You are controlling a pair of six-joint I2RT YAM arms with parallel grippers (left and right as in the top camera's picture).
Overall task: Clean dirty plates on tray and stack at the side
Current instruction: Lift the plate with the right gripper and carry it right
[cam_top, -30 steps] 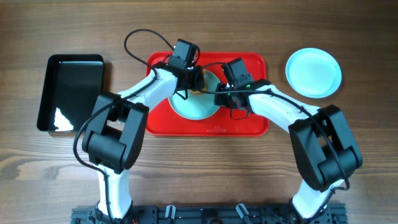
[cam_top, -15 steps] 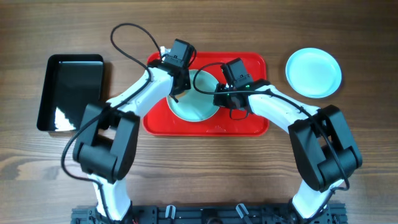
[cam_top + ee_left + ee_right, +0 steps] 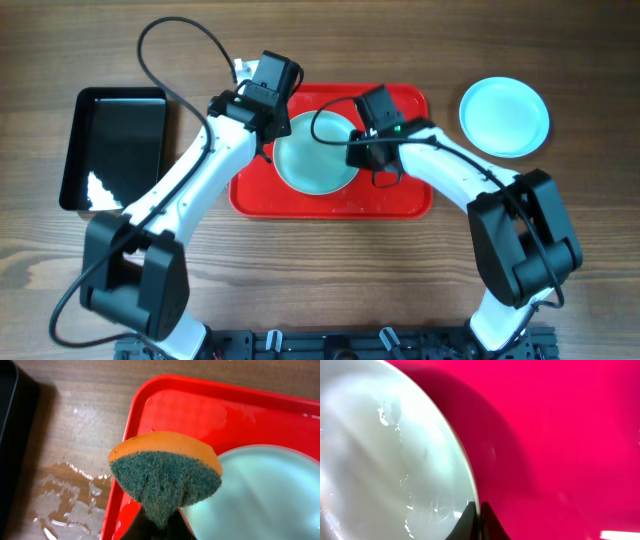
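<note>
Round pale blue-white shallow plate, lying in the large red rectangular plastic tray: judged stiff, light, wet-slick and breakable, best taken at its raised rim, where the right tool is pinched shut. An orange-and-green scouring sponge is clamped in the left tool beside it.

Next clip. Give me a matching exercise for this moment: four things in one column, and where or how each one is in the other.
Things
1. green-and-orange scrub sponge
2. large red rectangular plastic tray
3. smaller black rectangular tray
4. right gripper

Place or state
A. on the wooden table, left of the red tray
B. shut on the rim of a pale blue-white round plate
C. pinched in the left gripper
D. under that plate

Pairs: 1-C, 2-D, 3-A, 4-B
</note>
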